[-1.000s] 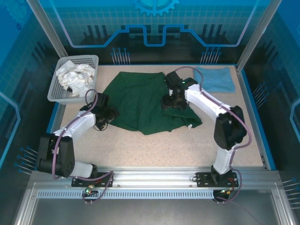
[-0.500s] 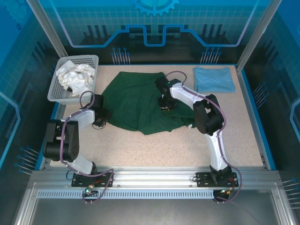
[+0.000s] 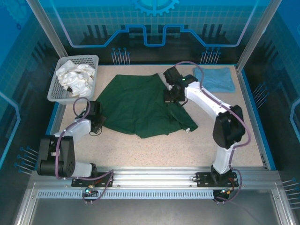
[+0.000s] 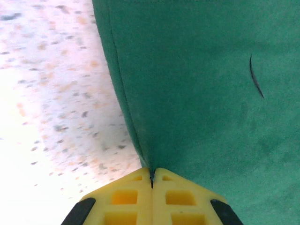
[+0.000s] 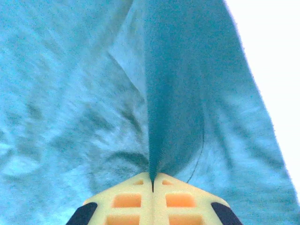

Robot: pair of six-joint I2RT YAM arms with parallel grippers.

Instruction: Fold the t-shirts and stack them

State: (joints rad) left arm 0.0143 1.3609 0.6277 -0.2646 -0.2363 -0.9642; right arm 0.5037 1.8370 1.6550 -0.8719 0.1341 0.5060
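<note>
As it shows at its own wrist, left claw (image 4: 151, 176): yellow pads pressed together, clenched on the hemmed edge of the green t-shirt (image 3: 138, 105); the cloth runs taut away from the pinch.
Left claw, place: low at the shirt's left edge, on the basket side of the table (image 3: 164, 147).
Right claw (image 5: 152, 178): clenched too, grasping a ridge of cloth that rises to the pads like a small tent. The cloth reads teal at the wrist, but the top view puts this claw on the green shirt's far right edge.
Green t-shirt: mid-table, spread between the two arms. Left half lies fairly flat; near right corner is rumpled, with a flap doubled over.
Light blue t-shirt (image 3: 214, 78): far right corner of the table, lying flat, apart from the green one.
Basket (image 3: 56, 93): far left, white cloth (image 3: 75, 77) inside; no part in this.
Step in hand (judged): opening and flattening the green shirt; no fold made yet.
Next move calls for: drawing the two pinches apart to take out the slack, then lowering the cloth flat, rumpled corner minded.
</note>
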